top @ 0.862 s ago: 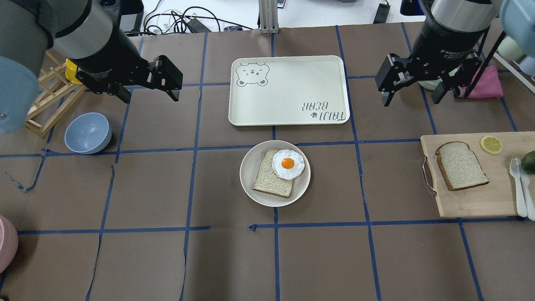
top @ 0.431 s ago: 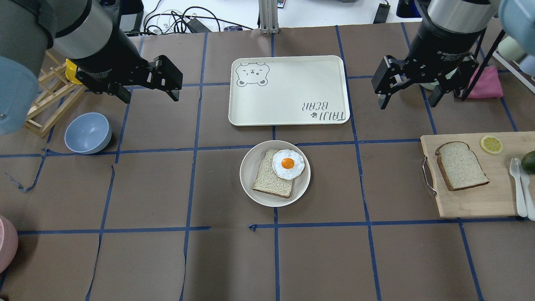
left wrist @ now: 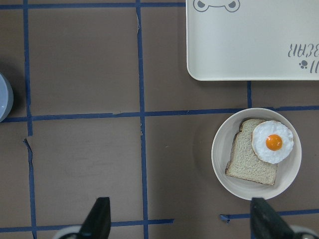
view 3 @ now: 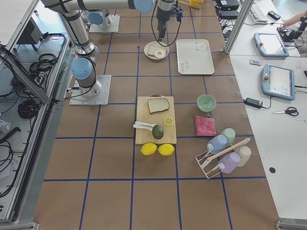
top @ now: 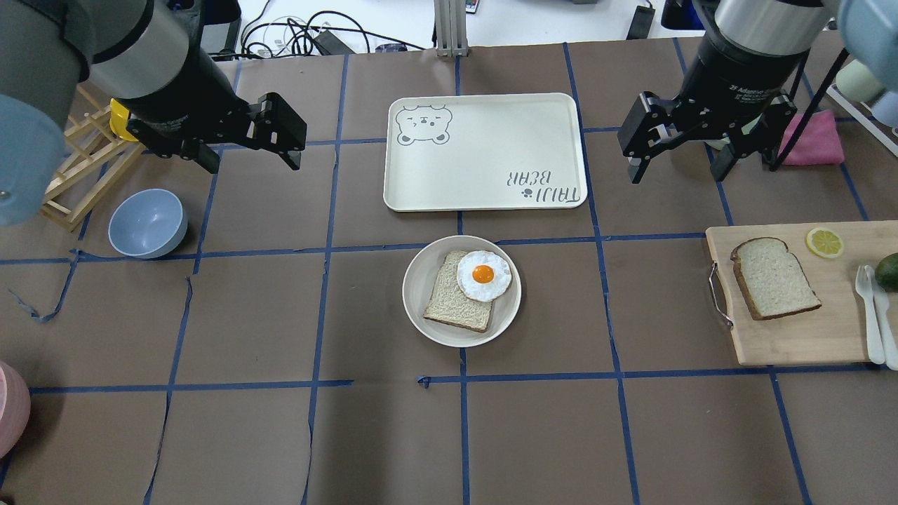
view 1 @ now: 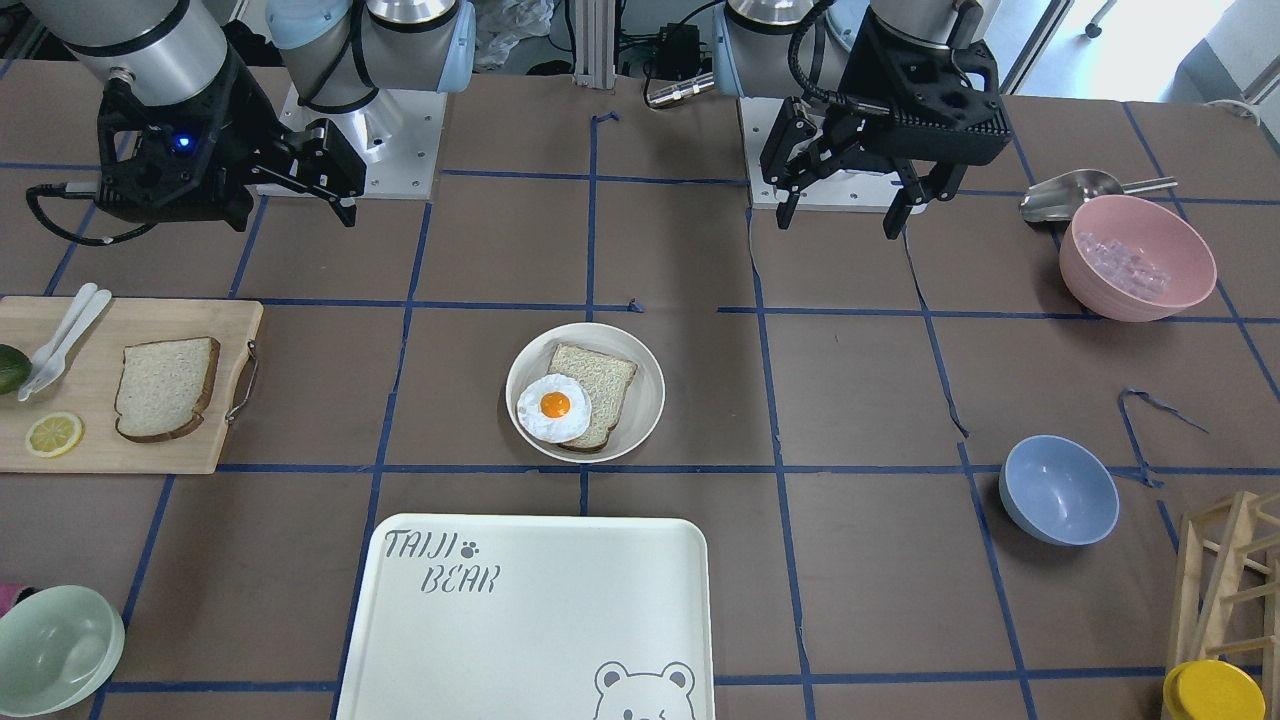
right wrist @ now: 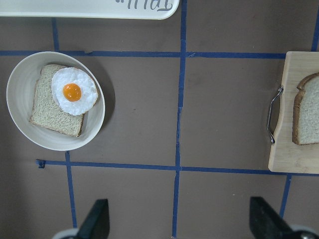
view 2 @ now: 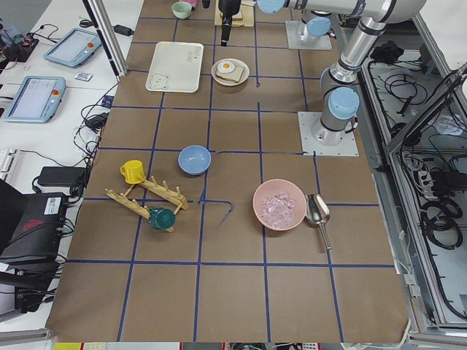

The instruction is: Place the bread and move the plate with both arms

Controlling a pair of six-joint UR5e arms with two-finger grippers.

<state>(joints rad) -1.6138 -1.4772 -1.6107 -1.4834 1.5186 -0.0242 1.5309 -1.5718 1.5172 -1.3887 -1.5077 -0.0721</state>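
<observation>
The bread (top: 774, 278), a pale slice with a dark crust, lies on a wooden cutting board (top: 793, 340) at the right; it also shows in the front view (view 1: 165, 387). The round cream plate (top: 419, 280) sits at the table's middle and holds a beiger slice (top: 452, 301) with a fried egg (top: 484, 275) on it. My left gripper (top: 252, 160) hovers open and empty at the far left. My right gripper (top: 676, 172) hovers open and empty at the far right, beyond the board. The plate shows in both wrist views (left wrist: 222, 154) (right wrist: 20, 94).
A cream bear tray (top: 484, 151) lies just beyond the plate. A blue bowl (top: 147, 223) and a wooden rack (top: 77, 175) stand at the left. A lemon slice (top: 823, 242), cutlery (top: 870, 308) and an avocado (top: 888, 270) are on the board. A pink cloth (top: 817, 140) lies behind it.
My right gripper has shifted a little to the left, still open. The left arm, the bread and the plate have not moved.
</observation>
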